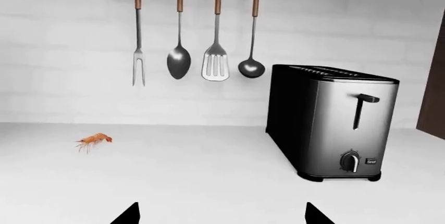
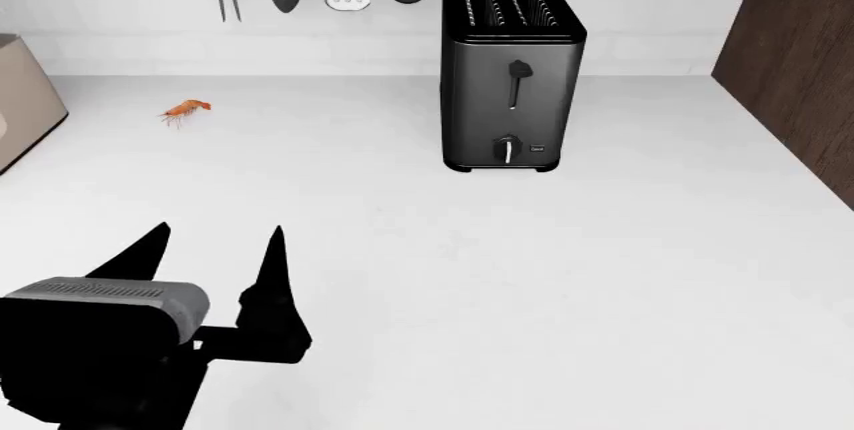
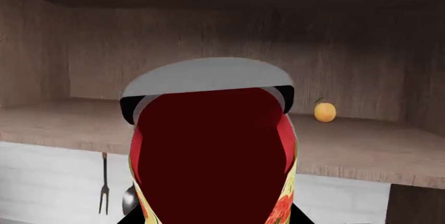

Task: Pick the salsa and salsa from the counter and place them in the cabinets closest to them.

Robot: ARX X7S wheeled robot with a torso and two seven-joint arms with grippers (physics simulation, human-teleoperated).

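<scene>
Left gripper (image 2: 220, 240): black fingers spread, empty, above the white counter (image 2: 561, 280) near its front edge.
Right gripper: out of head view; fingers barely visible, pinching the salsa jar.
Salsa jar (image 3: 212, 156): dark red glass, grey metal lid, yellow-and-red label; raised before the brown wooden cabinet shelf (image 3: 361, 151).
Small orange fruit (image 3: 324, 112): on shelf, toward back.
Black-and-steel toaster (image 2: 511, 70): counter's back edge.
Orange shrimp (image 2: 187, 109): back left of counter.

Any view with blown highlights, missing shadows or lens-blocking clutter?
Head view: white counter is nearly shadowless and flat; toaster sharp, faint sheen. Left wrist view: even light, utensils crisp against the pale wall. Right wrist view: salsa jar sits so near the lens that it fills the frame's middle; wooden cabinet behind is dim, orange fruit clear.
</scene>
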